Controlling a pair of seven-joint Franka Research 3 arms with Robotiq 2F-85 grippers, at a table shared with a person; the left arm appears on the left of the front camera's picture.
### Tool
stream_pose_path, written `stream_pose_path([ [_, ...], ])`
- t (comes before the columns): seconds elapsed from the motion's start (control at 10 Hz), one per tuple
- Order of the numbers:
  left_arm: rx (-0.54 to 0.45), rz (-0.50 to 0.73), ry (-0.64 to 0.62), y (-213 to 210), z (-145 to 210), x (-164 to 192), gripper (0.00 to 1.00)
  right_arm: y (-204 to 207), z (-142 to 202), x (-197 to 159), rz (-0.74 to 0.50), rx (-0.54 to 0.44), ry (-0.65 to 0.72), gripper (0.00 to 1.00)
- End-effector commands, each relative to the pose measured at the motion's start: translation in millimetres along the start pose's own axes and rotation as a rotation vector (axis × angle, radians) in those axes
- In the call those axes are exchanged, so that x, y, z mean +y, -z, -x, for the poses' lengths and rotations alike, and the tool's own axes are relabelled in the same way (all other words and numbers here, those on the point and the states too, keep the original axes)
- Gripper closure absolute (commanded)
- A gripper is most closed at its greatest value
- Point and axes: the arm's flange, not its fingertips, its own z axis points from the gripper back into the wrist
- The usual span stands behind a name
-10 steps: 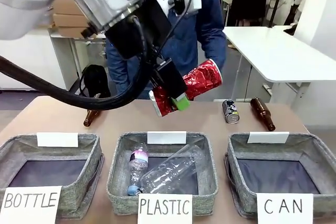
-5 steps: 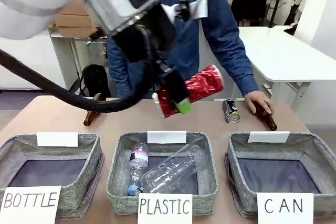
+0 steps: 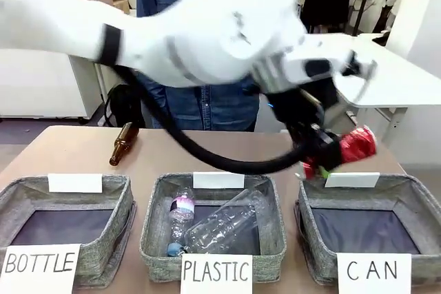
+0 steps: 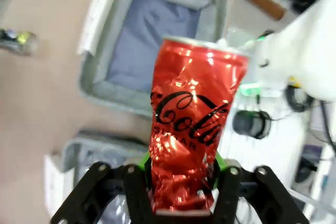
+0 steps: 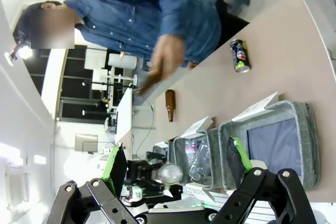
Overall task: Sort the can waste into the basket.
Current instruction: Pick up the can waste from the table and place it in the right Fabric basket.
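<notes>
I see the red can (image 3: 357,145) in the air, tilted, over the far left corner of the CAN basket (image 3: 413,201), not in it yet. The left gripper (image 3: 322,164) is clenched on its lower end. The grey can (image 5: 240,56) sits on the worktop (image 5: 286,64) beyond the baskets. The right gripper (image 5: 176,160) is released and holds nothing.

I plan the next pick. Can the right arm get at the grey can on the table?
Probably yes: the right claw is open, and the grey can sits alone on bare table; the left arm crosses nearby.
</notes>
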Motion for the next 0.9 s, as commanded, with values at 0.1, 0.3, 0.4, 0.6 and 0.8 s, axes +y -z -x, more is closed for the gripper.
stream_pose_path([
  [0.1,0.113,-0.112,-0.006,71,-77,14,0.64,2,-2,0,-0.015,-0.021,-0.006,0.0],
  [0.3,0.103,-0.12,-0.031,93,-99,9,0.64,2,-2,0,-0.015,-0.021,-0.006,0.0],
  [0.4,0.11,-0.156,-0.048,109,-108,6,0.64,2,-2,0,-0.015,-0.021,-0.006,0.0],
  [0.6,0.162,-0.167,-0.03,136,-118,5,0.64,2,-2,0,-0.015,-0.021,-0.006,0.0],
  [0.8,0.161,-0.166,-0.036,133,-117,7,0.64,2,-2,0,-0.015,-0.021,-0.006,0.0],
])
